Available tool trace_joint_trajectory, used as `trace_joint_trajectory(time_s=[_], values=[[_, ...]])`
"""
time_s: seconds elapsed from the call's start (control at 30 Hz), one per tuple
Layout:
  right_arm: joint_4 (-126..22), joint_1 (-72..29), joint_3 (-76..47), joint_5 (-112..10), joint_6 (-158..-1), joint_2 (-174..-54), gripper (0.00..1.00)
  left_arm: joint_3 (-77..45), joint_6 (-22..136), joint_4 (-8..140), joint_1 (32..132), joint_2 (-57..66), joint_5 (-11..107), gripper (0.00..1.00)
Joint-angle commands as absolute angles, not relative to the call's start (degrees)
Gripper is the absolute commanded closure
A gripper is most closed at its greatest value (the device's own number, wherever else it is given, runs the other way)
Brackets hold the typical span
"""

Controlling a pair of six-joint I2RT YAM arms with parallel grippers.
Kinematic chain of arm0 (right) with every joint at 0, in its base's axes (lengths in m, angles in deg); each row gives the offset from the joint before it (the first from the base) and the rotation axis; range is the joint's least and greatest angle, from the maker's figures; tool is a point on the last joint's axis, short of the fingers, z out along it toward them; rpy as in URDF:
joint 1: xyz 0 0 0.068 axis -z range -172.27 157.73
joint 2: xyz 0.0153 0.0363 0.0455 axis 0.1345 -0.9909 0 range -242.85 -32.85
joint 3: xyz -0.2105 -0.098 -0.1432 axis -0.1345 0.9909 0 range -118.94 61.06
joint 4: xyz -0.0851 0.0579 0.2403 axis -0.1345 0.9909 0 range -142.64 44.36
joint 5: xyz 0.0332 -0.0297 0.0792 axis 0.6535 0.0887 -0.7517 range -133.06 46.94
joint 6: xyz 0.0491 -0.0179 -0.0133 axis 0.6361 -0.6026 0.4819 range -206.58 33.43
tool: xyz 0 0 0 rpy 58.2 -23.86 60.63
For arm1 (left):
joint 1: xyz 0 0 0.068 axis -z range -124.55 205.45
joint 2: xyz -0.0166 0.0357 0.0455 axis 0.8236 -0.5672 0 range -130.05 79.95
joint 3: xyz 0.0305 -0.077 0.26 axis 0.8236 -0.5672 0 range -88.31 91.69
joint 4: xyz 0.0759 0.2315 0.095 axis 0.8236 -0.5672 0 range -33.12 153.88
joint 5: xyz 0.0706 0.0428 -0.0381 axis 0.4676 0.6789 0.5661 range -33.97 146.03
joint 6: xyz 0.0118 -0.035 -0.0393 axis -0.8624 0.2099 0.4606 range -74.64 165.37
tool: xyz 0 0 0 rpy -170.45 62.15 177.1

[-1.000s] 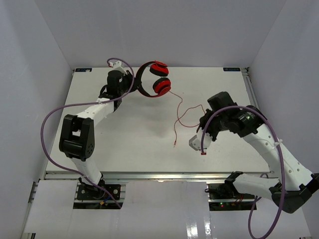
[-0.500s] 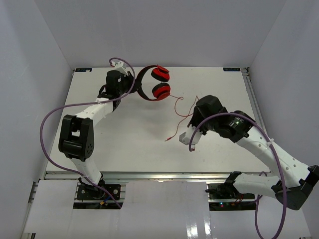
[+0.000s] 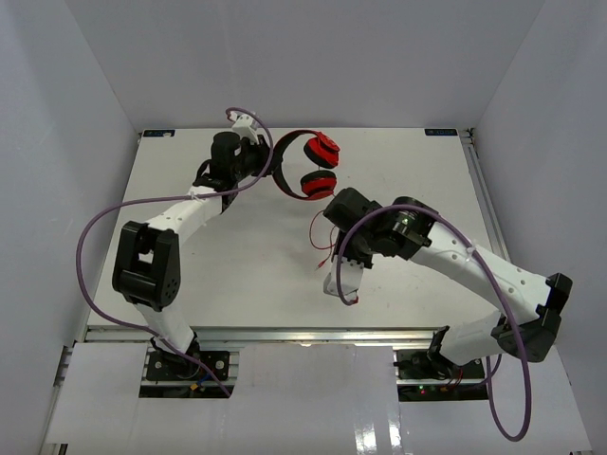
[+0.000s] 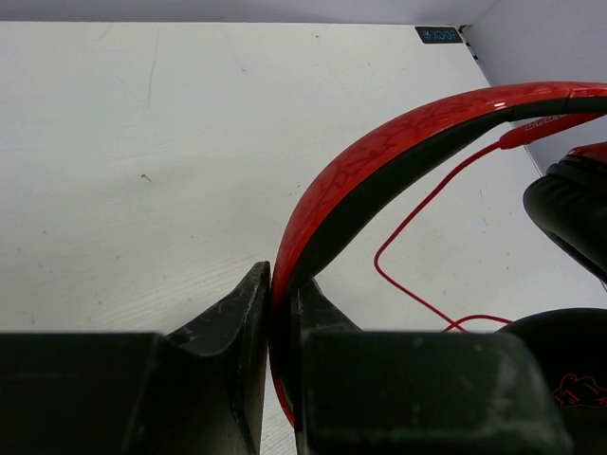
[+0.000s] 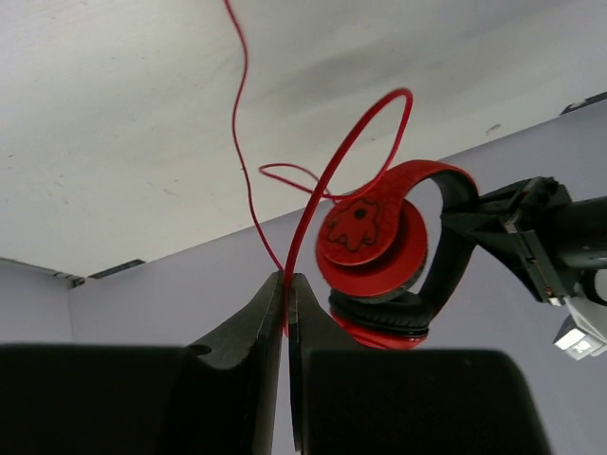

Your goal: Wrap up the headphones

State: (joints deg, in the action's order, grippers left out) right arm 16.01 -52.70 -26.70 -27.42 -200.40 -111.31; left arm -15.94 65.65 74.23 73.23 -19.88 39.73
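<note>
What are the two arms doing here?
The left gripper is clamped on the headband of the headphones, holding them over the far side of the table. The right gripper pinches the thin red cable, which hangs in loose loops between it and the ear cups. No cable is visibly wrapped around the headband yet.

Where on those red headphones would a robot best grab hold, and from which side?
The headband: a thin, stiff arc that two fingers can close across. Come at the crown of the arc, from the side opposite the ear cups, which look too round and bulky to pinch. The left gripper holds it there.
</note>
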Motion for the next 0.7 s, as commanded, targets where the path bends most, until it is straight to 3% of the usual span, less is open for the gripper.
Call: trace_joint_trajectory(time_s=[0.0, 0.13, 0.27, 0.37, 0.5, 0.67], values=[[22.5, -53.7, -38.6, -41.3, -200.1, -114.8, 0.92, -18.4, 68.6, 78.6, 70.5, -10.0, 42.6, 1.0], [22.1, -52.9, -38.2, -66.4, -177.5, -115.5, 0.92, -23.8, 73.7, 81.6, 65.7, -5.7, 41.9, 1.0], [16.4, -52.5, -29.4, -81.1, -163.0, -114.1, 0.92, -23.3, 73.4, 81.3, 65.3, -4.3, 40.4, 1.0], [13.3, -50.9, -29.8, -87.5, -155.5, -115.0, 0.91, -23.8, 73.4, 82.0, 65.2, -3.7, 38.1, 1.0], [15.7, -39.9, -38.1, -101.5, -149.1, -119.1, 0.88, -25.5, 71.4, 84.2, 65.2, -3.0, 30.1, 1.0], [16.5, -30.9, -43.3, -109.0, -145.0, -123.1, 0.87, -28.6, 70.3, 87.9, 65.5, -1.7, 23.6, 1.0]])
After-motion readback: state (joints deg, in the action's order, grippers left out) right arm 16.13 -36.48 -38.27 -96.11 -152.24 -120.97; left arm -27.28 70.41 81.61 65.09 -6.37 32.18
